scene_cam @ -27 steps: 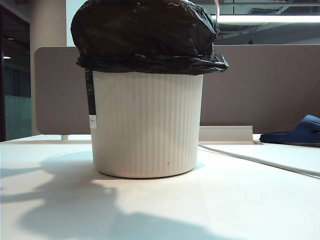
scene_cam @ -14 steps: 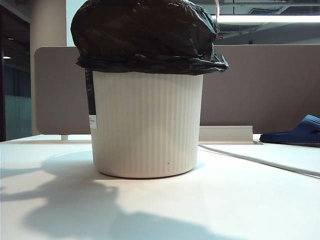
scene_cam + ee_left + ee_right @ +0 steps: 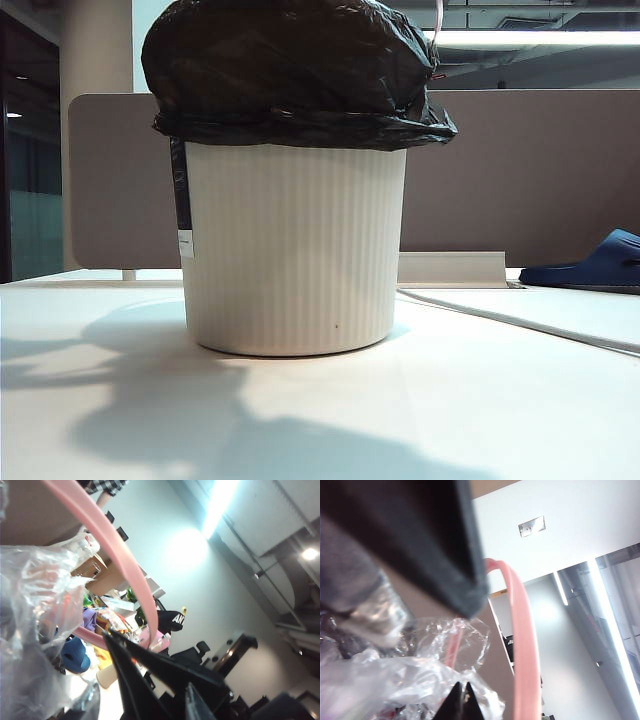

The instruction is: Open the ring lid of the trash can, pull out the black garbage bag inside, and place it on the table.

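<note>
The cream-white ribbed trash can (image 3: 295, 250) stands mid-table (image 3: 420, 420) with the black garbage bag (image 3: 290, 70) bulging over its rim. Only a thin pink sliver of the ring lid (image 3: 438, 12) shows upright above the bag, and neither gripper appears in the exterior view. In the left wrist view the ring lid (image 3: 120, 555) arcs down to my left gripper (image 3: 150, 662), which is shut on its lower edge beside crinkled bag film (image 3: 30, 630). My right gripper (image 3: 461, 686) is shut, its tips pinching bunched bag film (image 3: 395, 680), with the ring lid (image 3: 522, 645) beside it.
A grey-brown partition (image 3: 520, 170) runs behind the can. A blue slipper (image 3: 600, 262) lies at the far right beyond a raised white board edge (image 3: 500, 312). A dark label strip (image 3: 181, 200) runs down the can's left side. A blurred dark block (image 3: 420, 530) hangs close to the right wrist camera.
The pink sliver above the bag has edged slightly right, and the arm shadows on the table have shifted right. Can and bag have not moved.
</note>
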### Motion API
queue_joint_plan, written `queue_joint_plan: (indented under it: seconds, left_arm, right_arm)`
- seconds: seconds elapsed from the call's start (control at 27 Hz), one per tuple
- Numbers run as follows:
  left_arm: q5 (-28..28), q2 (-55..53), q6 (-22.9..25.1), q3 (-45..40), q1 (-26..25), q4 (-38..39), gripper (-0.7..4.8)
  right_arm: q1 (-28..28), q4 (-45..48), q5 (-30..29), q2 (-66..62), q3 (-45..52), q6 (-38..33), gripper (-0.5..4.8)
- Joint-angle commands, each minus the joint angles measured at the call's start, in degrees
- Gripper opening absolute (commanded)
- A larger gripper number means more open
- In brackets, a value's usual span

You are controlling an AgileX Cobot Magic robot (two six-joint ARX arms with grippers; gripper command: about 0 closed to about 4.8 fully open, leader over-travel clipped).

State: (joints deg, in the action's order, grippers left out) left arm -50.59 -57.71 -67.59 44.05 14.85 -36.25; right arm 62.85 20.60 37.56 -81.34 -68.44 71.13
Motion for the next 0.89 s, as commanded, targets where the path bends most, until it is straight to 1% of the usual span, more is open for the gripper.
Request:
queue_joint_plan:
  seconds: [0.04, 0.22, 0.41, 0.52, 0.59, 0.78, 0.89]
  left_arm:
    - [-2.21, 0.17, 2.54, 0.24, -0.04, -1.14, 2.21]
    - [-4.63, 0.17, 7.26, 0.22, -0.07, -1.16, 2.21]
    - [-8.13, 0.17, 11.85, 0.22, -0.2, -1.14, 2.21]
    - [-11.02, 0.17, 13.73, 0.22, -0.87, -1.14, 2.2]
    - [-12.52, 0.17, 15.08, 0.22, -2.23, -1.09, 2.2]
    - [-13.0, 0.2, 15.23, 0.2, -5.57, -1.07, 2.2]
    - [-13.38, 0.2, 15.32, 0.2, -5.95, -0.7, 2.2]
  right_arm:
    - [-0.07, 1.11, 1.73, 0.24, -1.6, 1.7, -0.01]
    - [-0.61, 1.14, 3.21, 0.26, -3.72, 3.72, -0.01]
    - [-1.99, 1.07, 5.09, 0.26, -6.34, 3.93, -0.01]
    - [-3.34, 1.09, 6.29, 0.26, -8.83, 3.89, -0.01]
    - [-4.26, 1.07, 6.4, 0.57, -10.49, 3.82, -0.01]
    - [-6.43, 0.63, 7.08, 1.62, -12.57, 3.43, -0.01]
    - [-8.83, 0.42, 7.52, 1.62, -13.05, 2.82, -0.01]
